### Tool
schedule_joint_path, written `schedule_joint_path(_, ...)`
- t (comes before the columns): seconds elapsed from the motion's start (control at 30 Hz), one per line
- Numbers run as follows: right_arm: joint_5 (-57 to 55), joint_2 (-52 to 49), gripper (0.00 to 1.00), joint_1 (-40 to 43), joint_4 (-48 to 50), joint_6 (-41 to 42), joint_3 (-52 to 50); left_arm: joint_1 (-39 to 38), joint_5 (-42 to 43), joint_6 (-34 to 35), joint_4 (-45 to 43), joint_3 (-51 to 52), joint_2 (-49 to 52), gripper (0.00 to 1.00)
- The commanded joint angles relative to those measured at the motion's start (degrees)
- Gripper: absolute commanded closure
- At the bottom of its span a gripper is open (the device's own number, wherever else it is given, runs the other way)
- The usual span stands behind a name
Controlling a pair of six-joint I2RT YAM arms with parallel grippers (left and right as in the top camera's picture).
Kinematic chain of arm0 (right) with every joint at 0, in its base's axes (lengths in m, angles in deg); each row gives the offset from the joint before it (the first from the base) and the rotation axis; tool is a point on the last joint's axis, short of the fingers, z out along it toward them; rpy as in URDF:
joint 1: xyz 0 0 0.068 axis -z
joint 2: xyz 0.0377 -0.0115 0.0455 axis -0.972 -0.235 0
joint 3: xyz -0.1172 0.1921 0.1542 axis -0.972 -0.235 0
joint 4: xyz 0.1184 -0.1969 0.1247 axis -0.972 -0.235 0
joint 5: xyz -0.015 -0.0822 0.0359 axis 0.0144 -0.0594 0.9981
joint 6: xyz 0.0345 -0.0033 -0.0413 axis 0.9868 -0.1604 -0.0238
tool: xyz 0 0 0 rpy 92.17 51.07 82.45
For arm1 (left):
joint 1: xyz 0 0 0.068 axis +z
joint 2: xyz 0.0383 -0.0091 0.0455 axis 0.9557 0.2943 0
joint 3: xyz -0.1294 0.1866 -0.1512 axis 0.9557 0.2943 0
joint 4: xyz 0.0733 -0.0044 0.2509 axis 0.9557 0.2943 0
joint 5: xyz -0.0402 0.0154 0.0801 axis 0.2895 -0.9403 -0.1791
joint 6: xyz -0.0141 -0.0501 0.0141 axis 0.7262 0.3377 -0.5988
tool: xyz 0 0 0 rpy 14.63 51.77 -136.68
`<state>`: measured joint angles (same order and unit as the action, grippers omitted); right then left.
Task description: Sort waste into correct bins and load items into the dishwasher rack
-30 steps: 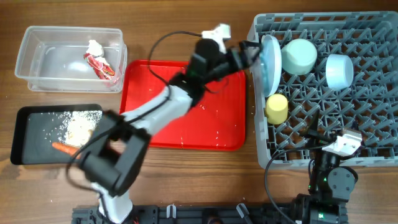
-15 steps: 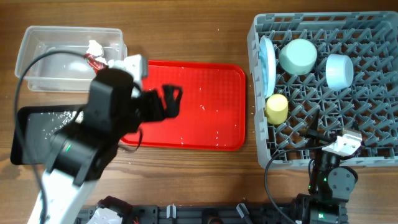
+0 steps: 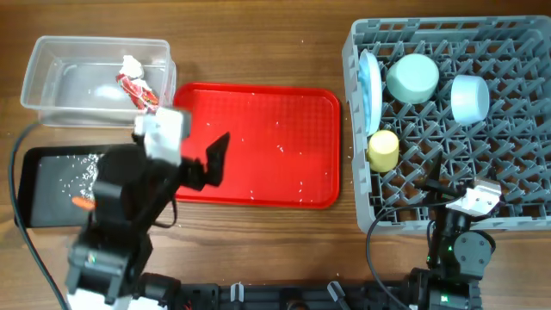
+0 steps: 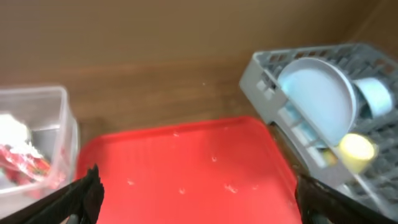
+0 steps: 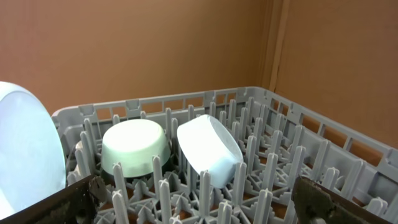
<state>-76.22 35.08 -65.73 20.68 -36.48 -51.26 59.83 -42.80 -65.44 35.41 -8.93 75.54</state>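
The grey dishwasher rack [image 3: 516,129] holds the upright pale-blue plate [image 3: 370,82], a mint bowl [image 3: 411,77], a blue bowl [image 3: 470,96] and the yellow cup [image 3: 383,150]. My left gripper [image 3: 207,164] is open and empty above the left part of the red tray [image 3: 275,146]; its wrist view shows the tray [image 4: 186,162] between the spread fingers [image 4: 81,194]. My right gripper [image 3: 435,183] is open and empty over the rack's front, facing the bowls [image 5: 134,146]. The clear tub [image 3: 52,86] holds the red wrapper [image 3: 138,90] and the tissue [image 3: 131,65]. The black tray [image 3: 26,185] holds the carrot [image 3: 83,203] and scraps [image 3: 86,168]. The spoon is out of view.
The red tray carries a few small white crumbs [image 3: 280,148]. My left arm's body [image 3: 129,215] covers the right half of the black tray. Bare wooden table [image 3: 258,43] lies behind the red tray and between it and the rack.
My left gripper has drawn back from the plate at the rack's left edge, across the red tray to its left part. The plate stays standing in the rack. The right arm has not moved.
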Motion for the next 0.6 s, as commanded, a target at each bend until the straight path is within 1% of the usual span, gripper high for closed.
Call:
schedule_joint_path(0.0, -0.3, 0.4, 0.0, 0.2, 0.1, -0.7, -0.1, 6.1, 7.6, -7.1, -6.1, 13.5, -10.8, 0.0)
schedule_joint_path(0.13, -0.3, 0.4, 0.0, 0.2, 0.1, -0.7, -0.1, 8.6, 7.6, -7.1, -7.5, 24.5, -24.2, 0.0)
schedule_joint_path(0.3, -0.3, 0.4, 0.0, 0.2, 0.1, -0.7, -0.1, 8.9, 7.2, -7.7, -7.5, 33.6, -37.4, 0.0)
schedule_joint_path(0.37, -0.3, 0.4, 0.0, 0.2, 0.1, -0.7, -0.1, 8.9, 7.2, -7.7, -7.7, 36.6, -40.4, 0.0)
schedule_joint_path(0.43, -0.3, 0.4, 0.0, 0.2, 0.1, -0.7, -0.1, 8.8, 7.1, -7.6, -6.6, 38.6, -40.5, 0.0)
schedule_joint_path(0.5, -0.3, 0.4, 0.0, 0.2, 0.1, -0.7, -0.1, 8.7, 7.2, -7.6, -8.6, 38.7, -40.4, 0.0)
schedule_joint_path(0.57, -0.3, 0.4, 0.0, 0.2, 0.1, -0.7, -0.1, 8.4, 7.2, -7.7, -8.8, 38.9, -40.4, 0.0)
